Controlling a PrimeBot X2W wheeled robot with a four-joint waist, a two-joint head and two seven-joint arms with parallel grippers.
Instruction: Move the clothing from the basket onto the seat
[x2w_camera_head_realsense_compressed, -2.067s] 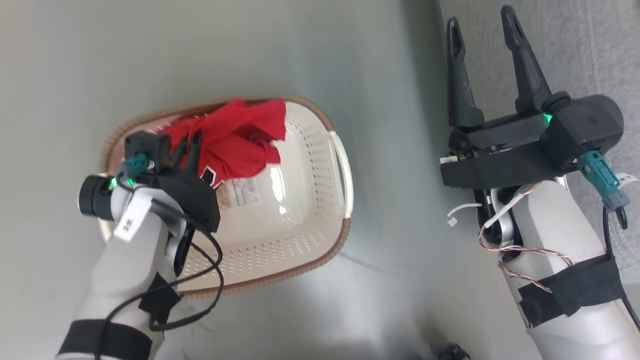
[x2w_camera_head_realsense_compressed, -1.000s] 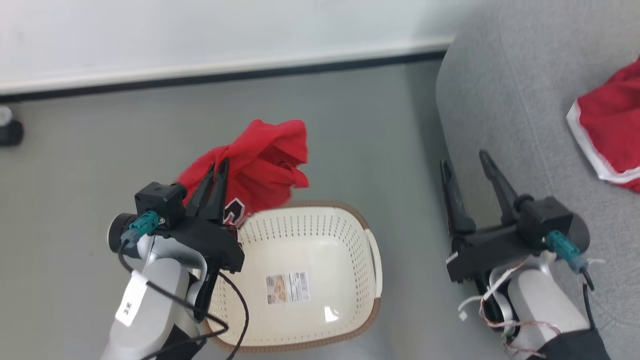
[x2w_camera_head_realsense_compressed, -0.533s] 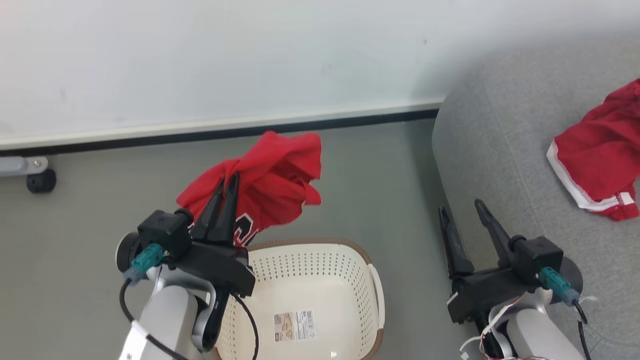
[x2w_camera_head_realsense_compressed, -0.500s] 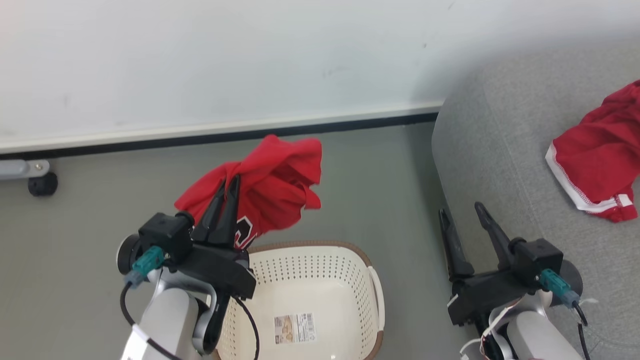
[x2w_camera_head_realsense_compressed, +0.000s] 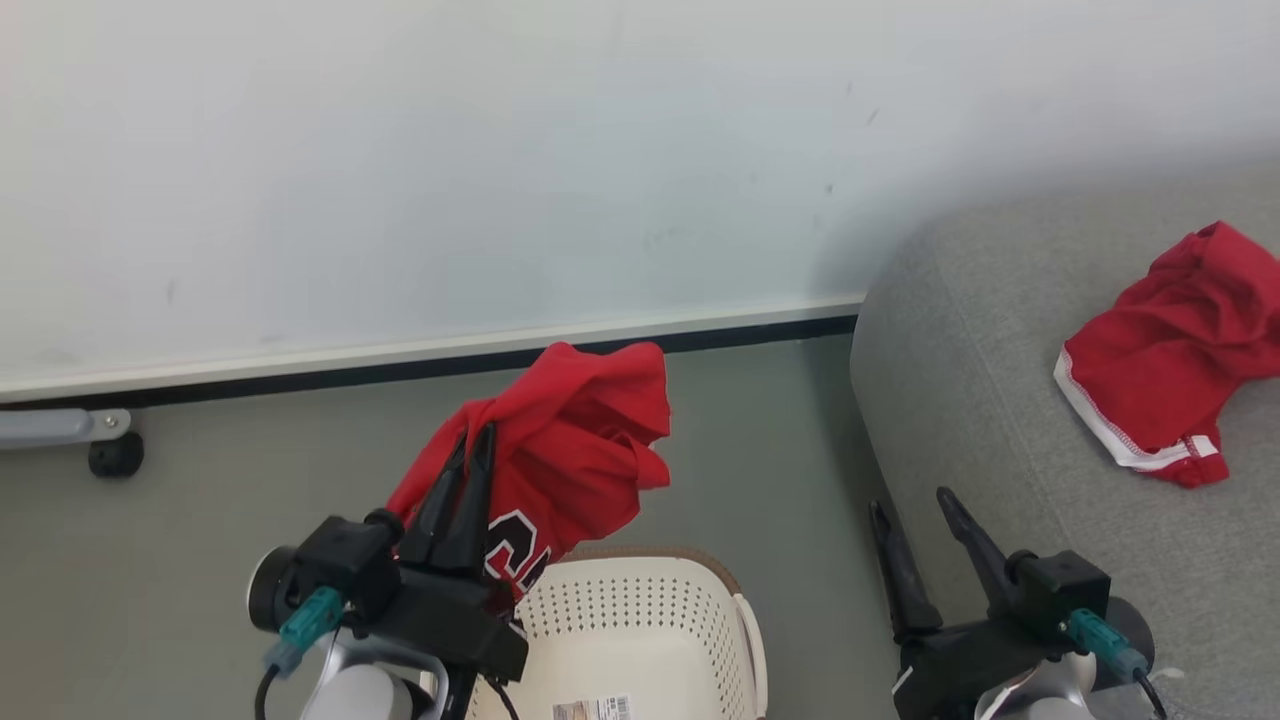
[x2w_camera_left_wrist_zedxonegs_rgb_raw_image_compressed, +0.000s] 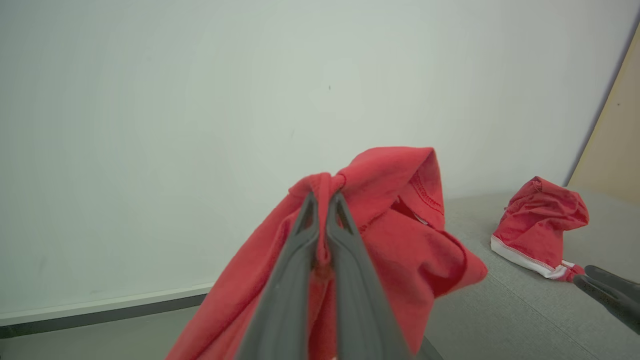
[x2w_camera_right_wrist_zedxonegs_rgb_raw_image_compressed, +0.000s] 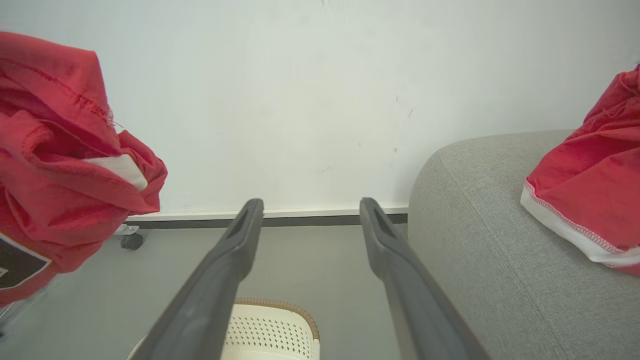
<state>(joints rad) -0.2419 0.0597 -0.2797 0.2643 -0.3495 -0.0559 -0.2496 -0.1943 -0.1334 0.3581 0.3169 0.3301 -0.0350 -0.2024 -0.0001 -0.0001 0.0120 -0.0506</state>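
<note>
A: Left gripper (x2w_camera_head_realsense_compressed: 476, 436), state?

B: Fingers pressed together, pinching a fold of the red jersey (x2w_camera_head_realsense_compressed: 585, 440). The fabric bunches over the fingertips and hangs down both sides. White-and-dark lettering shows low on it.

A: Jersey position against the basket (x2w_camera_head_realsense_compressed: 650, 553)?

B: Held up in the air by the basket's far rim, with grey floor (x2w_camera_head_realsense_compressed: 750, 450) behind it. Can't tell whether the lowest fold touches the rim. Not on the seat (x2w_camera_head_realsense_compressed: 960, 420), which stands apart to its right.

A: Right gripper (x2w_camera_head_realsense_compressed: 910, 502)?

B: Fingers spread, nothing between them. It sits just beside the seat's rounded left edge.

A: Anything on the seat?

B: A second red garment (x2w_camera_head_realsense_compressed: 1160, 370), white-trimmed and crumpled, lying well back from that left edge.
</note>
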